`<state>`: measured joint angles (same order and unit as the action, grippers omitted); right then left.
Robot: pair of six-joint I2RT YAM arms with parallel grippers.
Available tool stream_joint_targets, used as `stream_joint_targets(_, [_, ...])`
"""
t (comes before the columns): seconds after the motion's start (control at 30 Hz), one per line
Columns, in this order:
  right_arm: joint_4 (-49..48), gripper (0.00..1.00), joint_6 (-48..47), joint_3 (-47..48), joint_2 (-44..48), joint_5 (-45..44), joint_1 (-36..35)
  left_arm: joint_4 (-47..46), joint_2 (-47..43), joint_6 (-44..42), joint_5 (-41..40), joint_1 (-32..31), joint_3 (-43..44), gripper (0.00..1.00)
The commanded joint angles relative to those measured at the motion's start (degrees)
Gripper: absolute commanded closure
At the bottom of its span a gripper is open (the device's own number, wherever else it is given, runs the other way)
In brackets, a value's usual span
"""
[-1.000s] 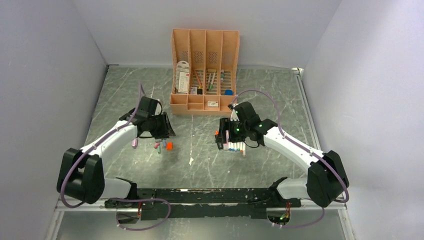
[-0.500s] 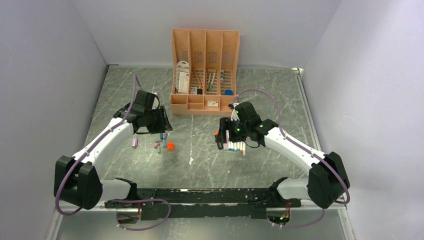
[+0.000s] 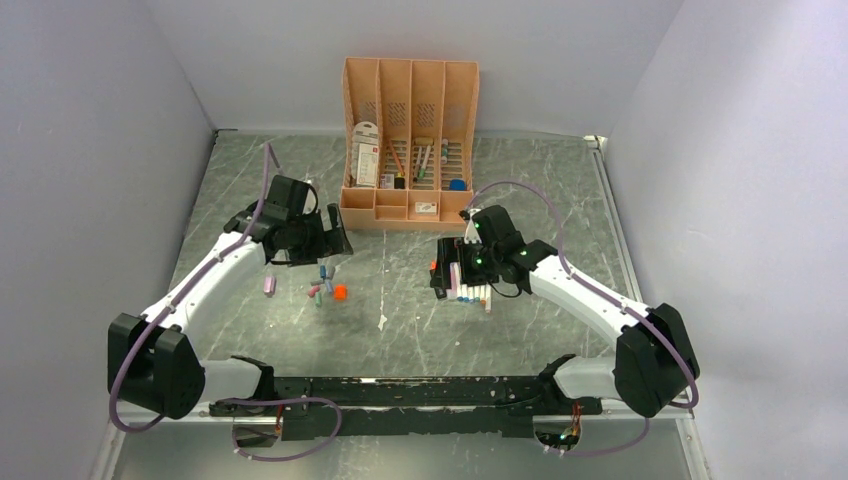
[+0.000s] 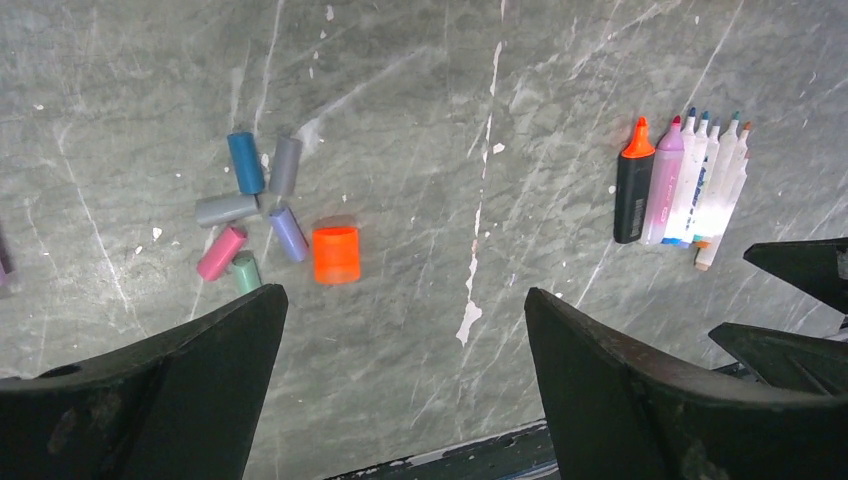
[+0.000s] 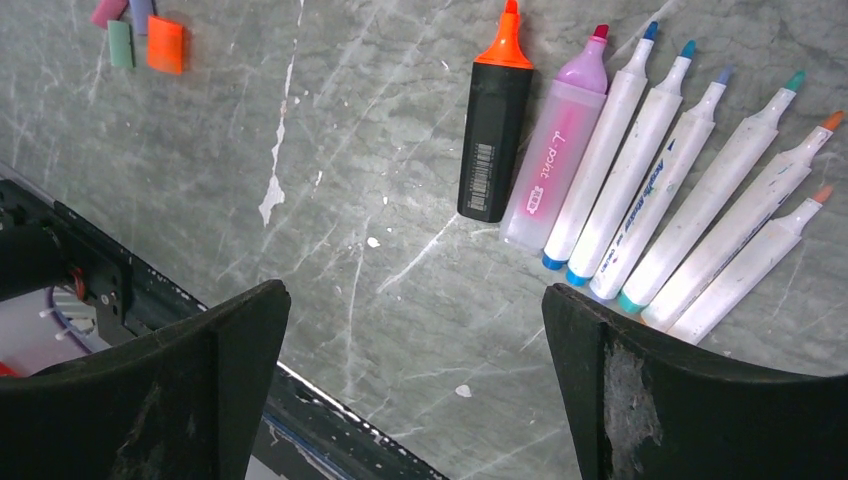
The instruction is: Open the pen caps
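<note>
Several loose pen caps (image 4: 289,232) lie in a cluster on the table, among them blue (image 4: 245,162), pink (image 4: 221,252), green (image 4: 246,270) and a chunkier orange one (image 4: 336,254). The top view shows the cluster (image 3: 325,288) with one more pink cap (image 3: 269,286) off to its left. Uncapped markers (image 5: 660,190) lie in a row beside a black highlighter (image 5: 493,125) and a pink highlighter (image 5: 555,150). My left gripper (image 4: 405,295) hovers open just behind the caps, holding nothing. My right gripper (image 5: 417,290) hangs open and empty above the marker row (image 3: 470,292).
A peach desk organizer (image 3: 410,140) with pens and cards stands at the back centre. Grey walls close in the left, right and back. A black rail (image 3: 400,395) runs along the near edge. A white chip (image 3: 382,322) marks the table between the arms.
My left gripper has pulled back and up from over the caps and opened wide. My right gripper has opened wider above the markers, staying almost in place.
</note>
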<state>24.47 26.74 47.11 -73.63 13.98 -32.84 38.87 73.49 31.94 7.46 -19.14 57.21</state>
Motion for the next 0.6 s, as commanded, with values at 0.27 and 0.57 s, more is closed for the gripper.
stream_joint_targets(0.27, [1.4,0.00,-0.7,-1.4,4.8,-1.4,0.6,1.6,-5.5,0.1,-1.9,-0.2,2.1,0.00])
stream_joint_targets(0.57, [4.6,0.00,1.7,-4.3,12.2,-2.5,0.5,2.5,-10.0,0.5,0.0,-0.2,1.4,0.00])
